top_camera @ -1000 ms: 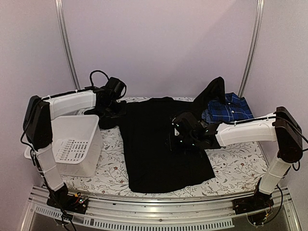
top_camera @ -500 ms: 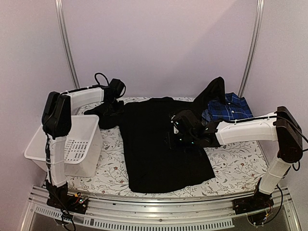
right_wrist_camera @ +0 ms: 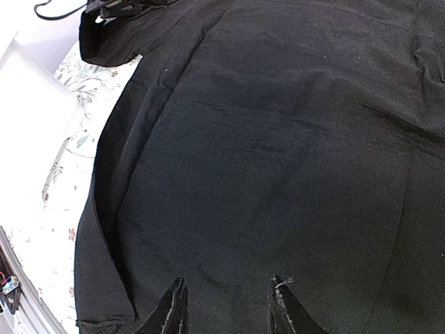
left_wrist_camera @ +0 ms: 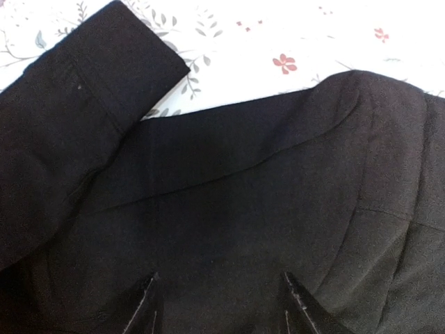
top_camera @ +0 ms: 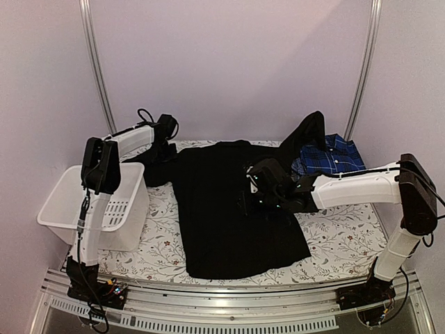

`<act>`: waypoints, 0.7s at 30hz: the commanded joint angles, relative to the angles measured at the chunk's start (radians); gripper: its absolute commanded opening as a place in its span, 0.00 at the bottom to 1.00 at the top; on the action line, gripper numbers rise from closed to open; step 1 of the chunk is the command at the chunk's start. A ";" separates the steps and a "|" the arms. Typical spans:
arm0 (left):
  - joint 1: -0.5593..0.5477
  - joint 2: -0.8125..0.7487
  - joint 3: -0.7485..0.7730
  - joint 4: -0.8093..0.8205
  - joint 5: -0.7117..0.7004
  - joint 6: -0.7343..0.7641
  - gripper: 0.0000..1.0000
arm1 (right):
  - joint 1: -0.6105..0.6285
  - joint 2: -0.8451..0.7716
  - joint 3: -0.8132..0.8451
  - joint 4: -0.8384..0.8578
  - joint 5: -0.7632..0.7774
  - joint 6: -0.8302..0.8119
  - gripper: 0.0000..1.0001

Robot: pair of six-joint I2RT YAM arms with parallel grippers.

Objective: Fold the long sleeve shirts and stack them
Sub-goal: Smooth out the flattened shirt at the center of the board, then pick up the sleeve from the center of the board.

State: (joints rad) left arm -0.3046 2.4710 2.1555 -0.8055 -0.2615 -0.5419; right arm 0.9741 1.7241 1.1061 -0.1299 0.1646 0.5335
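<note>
The black shirt [top_camera: 229,209] is being seen spread flat on the table [top_camera: 341,236], the plaid shirt [top_camera: 330,156] bunched at the far right corner, the latter from above only. The black cuff [left_wrist_camera: 132,62] is being shown by the left wrist, beyond the spread left claw [left_wrist_camera: 221,306]. The right claw [right_wrist_camera: 226,306], over the shirt's middle, is not pinching cloth.

Floral-covered table [top_camera: 341,236], black shirt [top_camera: 215,209] spread flat mid-table, plaid shirt [top_camera: 330,158] far right — white basket [top_camera: 118,212] left edge

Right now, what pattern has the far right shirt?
Blue-and-navy plaid shirt, clearest from the top external view.
</note>
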 commanded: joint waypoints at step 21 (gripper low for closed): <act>0.043 0.065 -0.045 0.018 0.143 0.038 0.04 | -0.002 -0.011 -0.010 -0.001 -0.033 -0.006 0.38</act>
State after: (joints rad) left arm -0.2523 2.5202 2.1414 -0.7918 -0.1791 -0.5304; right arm 0.9741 1.7241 1.1057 -0.1303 0.1425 0.5335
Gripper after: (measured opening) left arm 0.100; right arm 0.381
